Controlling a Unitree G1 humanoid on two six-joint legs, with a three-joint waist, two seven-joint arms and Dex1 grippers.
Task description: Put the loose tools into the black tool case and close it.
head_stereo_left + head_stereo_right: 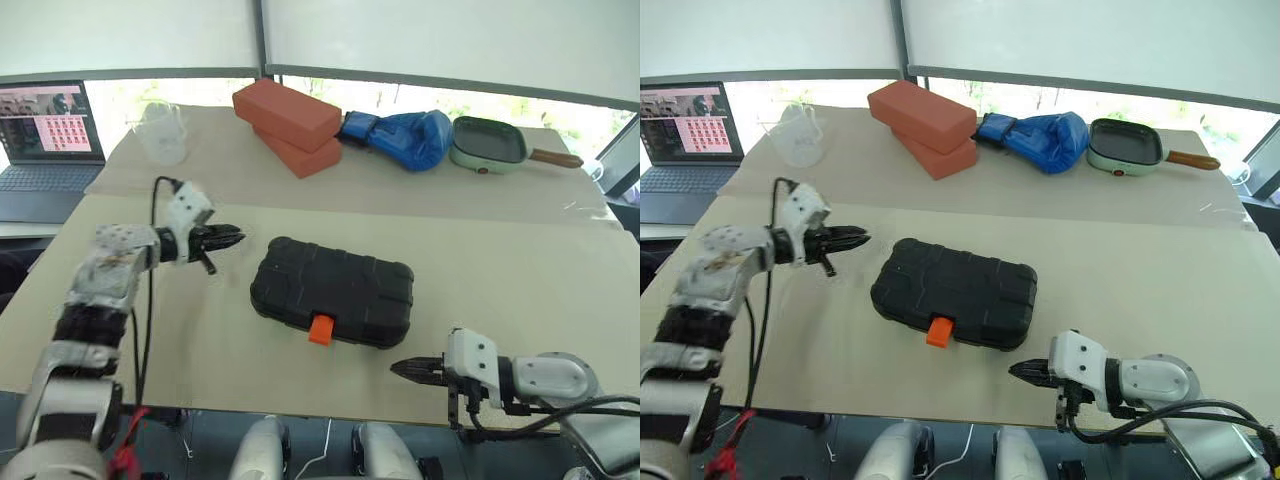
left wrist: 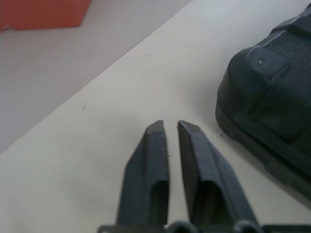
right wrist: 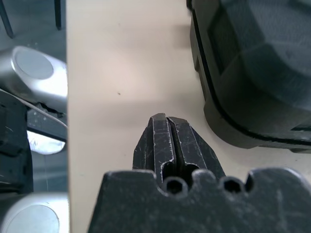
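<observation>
Case: the black tool case [image 1: 333, 291] lies shut and flat mid-table, lid down, orange latch [image 1: 320, 329] on the near edge facing the robot.
Long axis: it runs side to side across the table, slightly skewed, left end a touch farther back than the right.
Loose tools: none to be seen on the table, so by my read they're inside and the job looks all but finished.
Left claw: left gripper [image 1: 232, 238] is slightly open and holding nothing, hovering just off the case's left end, tips aimed toward it but apart from it.
Right claw: right gripper [image 1: 403, 369] is shut and empty, low by the table's near edge, tips pointing across toward the near right corner of the case, not touching.
Which is nearer: about even, I'd say; the left sits beside the short end, the right below the front corner, closer to the latch.
Key relation: the latch lies to the left of the right claw's tips and a bit farther in, so a press on it would fall to the right arm.
Backdrop: bricks [image 1: 288, 124], a blue glove [image 1: 405, 136], a pan [image 1: 490, 144] and a laptop [image 1: 45, 140] sit well back, out of play.
</observation>
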